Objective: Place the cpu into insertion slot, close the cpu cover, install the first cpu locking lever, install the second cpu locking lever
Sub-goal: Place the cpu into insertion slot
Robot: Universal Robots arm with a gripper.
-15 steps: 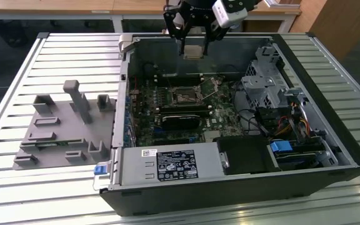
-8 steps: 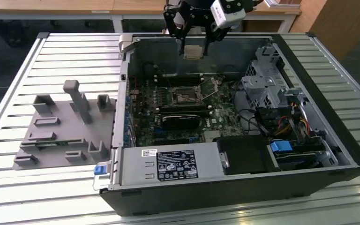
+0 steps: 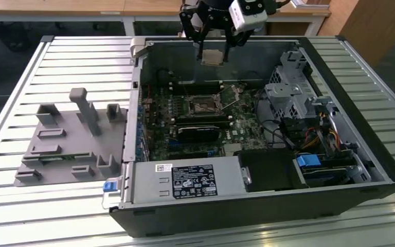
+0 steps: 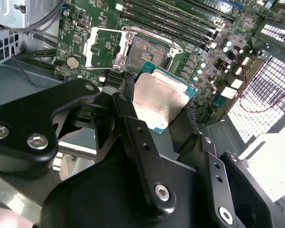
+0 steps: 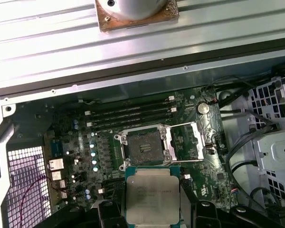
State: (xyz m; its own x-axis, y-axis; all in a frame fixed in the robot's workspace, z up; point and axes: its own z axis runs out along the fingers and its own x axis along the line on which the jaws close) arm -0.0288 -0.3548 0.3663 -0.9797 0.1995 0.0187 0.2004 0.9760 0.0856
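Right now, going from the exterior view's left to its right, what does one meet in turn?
The grey moulded fixture → insertion slot → silver drive cage.

Black gripper (image 3: 213, 55), and I see the cpu (image 5: 152, 199) with a pale silvery-grey top and teal-green edge, over a green motherboard (image 5: 80, 137) whose insertion slot (image 5: 143, 148) is dark with a silvery rim and whose cpu cover (image 5: 189, 141) is shiny silver. Computer case (image 3: 252, 213) is black, with a white-and-black label (image 3: 193, 181) and blue tabs (image 3: 309, 160). Plain grey fixture (image 3: 67, 139) sits by the exterior view's left edge of the table (image 3: 81, 56), which I log as pale silver, striped with ribs.
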